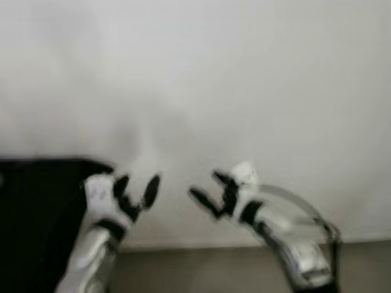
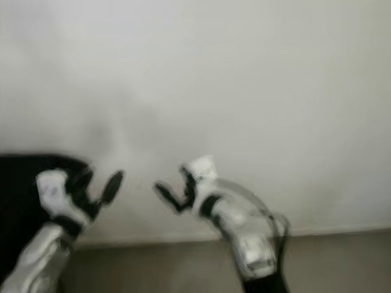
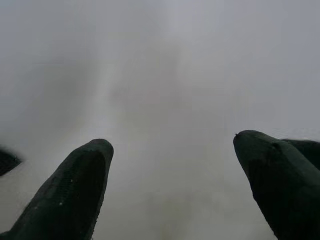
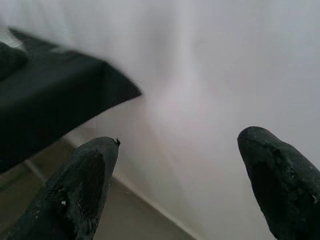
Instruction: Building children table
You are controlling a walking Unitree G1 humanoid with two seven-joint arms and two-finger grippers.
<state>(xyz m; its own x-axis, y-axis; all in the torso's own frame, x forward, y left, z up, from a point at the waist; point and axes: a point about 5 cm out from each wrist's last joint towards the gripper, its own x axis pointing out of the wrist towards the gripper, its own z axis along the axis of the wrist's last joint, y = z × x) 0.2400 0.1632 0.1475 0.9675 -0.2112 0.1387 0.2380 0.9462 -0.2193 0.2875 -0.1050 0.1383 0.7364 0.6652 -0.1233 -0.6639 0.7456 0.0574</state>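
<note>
Both end effectors empty, facing white wall – build not begun as far as seen

Left end effector (image 1: 135, 190) & right end effector (image 1: 208, 194) fingers apart, lower centre; no table parts visible; black object (image 1: 36, 213) lower left

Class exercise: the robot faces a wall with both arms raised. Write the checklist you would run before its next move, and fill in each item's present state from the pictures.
1. Left tool open with nothing held: ok; both fingers spread, bare wall between them.
2. Right tool open with nothing held: ok.
3. Table parts in view to work on: not ok; there is only white wall, a strip of floor and a black object at the robot's left.
4. Identity of the black object: cannot tell.
5. Picture sharp enough to aim: not ok; the eye views are blurred.
</note>
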